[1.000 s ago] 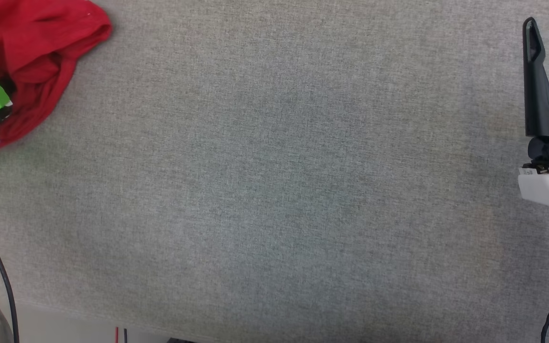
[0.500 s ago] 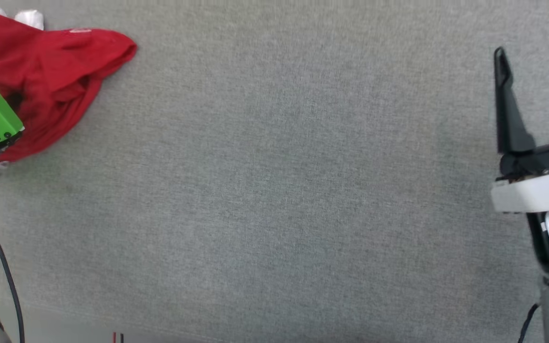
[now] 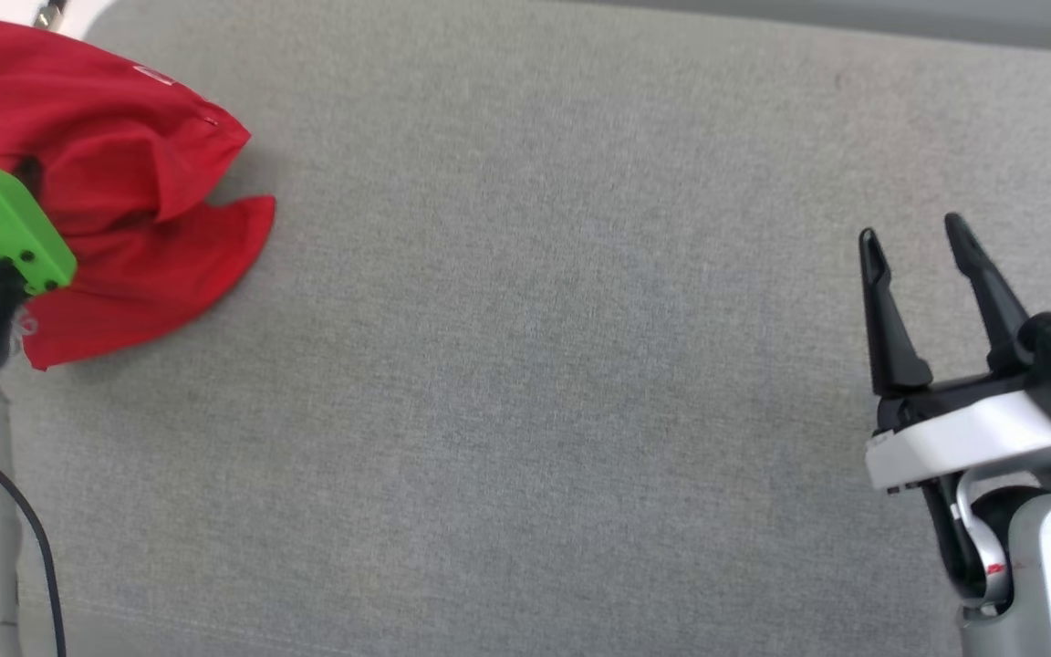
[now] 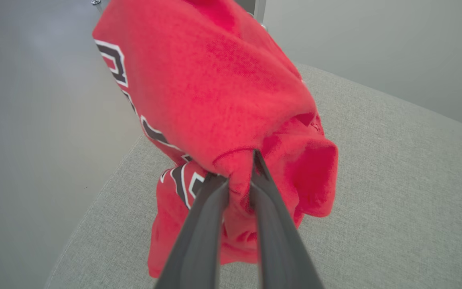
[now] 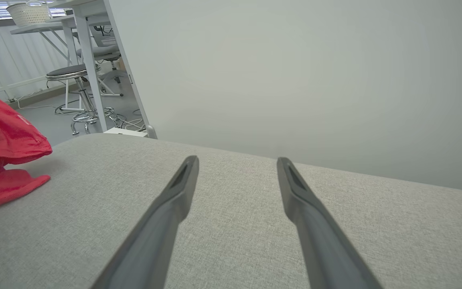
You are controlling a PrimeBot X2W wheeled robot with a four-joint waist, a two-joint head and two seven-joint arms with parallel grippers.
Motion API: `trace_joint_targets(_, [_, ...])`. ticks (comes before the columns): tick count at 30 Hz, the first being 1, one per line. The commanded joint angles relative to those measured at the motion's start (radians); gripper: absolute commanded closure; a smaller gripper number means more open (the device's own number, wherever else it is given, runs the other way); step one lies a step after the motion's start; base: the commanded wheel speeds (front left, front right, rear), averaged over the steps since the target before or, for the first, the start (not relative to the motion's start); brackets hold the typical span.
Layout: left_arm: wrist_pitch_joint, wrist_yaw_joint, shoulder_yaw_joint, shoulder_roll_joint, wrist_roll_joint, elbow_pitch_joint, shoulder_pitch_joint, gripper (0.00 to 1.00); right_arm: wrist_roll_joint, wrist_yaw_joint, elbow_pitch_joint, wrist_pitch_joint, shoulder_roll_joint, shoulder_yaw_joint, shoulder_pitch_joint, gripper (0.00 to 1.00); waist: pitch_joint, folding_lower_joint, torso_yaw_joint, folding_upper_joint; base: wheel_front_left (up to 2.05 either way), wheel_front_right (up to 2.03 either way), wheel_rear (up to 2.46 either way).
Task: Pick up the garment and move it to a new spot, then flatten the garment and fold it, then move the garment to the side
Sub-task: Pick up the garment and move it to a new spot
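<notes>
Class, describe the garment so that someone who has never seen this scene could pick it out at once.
Start at the wide grey fabric surface and look to its far left corner. A bunched garment is there, a fold pinched in the left gripper. Bright red cloth with black, white-edged lettering sets it apart from the plain grey around.

The left gripper (image 4: 239,174) has been closed on the garment (image 3: 124,155). A flap (image 3: 170,274) has been spread out rightward. The head camera has been shifted.
</notes>
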Motion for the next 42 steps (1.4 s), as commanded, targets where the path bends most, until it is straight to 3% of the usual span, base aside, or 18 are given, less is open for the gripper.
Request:
trace_joint_targets(1, [-0.018, -0.003, -0.011, -0.01, 0.014, -0.015, 0.027, 1.0, 0.006, -0.001, 0.009, -0.011, 0.008, 0.004, 0.016, 0.0, -0.079, 0.0001, -0.009, 0.0, 0.0, 0.0, 0.0])
trace_joint_targets(19, [-0.17, -0.06, -0.196, -0.162, 0.057, -0.21, 0.245, 1.0, -0.004, -0.001, 0.077, -0.02, 0.053, -0.007, 0.119, 0.0, -0.23, 0.0001, -0.078, 0.0, 0.0, 0.0, 0.0])
trace_joint_targets(29, [-0.214, -0.087, -0.409, -0.295, 0.078, -0.31, 0.319, 1.0, -0.002, -0.001, 0.089, -0.014, 0.059, -0.003, 0.132, 0.0, -0.257, 0.0001, -0.21, 0.0, 0.0, 0.0, 0.0])
trace_joint_targets(37, [-0.192, -0.096, -0.579, -0.329, 0.097, -0.352, 0.341, 1.0, 0.01, -0.001, 0.069, -0.013, 0.06, -0.01, 0.122, 0.0, -0.198, 0.0001, -0.292, 0.0, 0.0, 0.0, 0.0])
trace_joint_targets(42, [-0.183, -0.098, -0.66, -0.323, 0.118, -0.307, 0.364, 1.0, 0.018, -0.001, 0.066, -0.021, 0.06, -0.014, 0.108, 0.0, -0.148, 0.0001, -0.325, 0.0, 0.0, 0.0, 0.0])
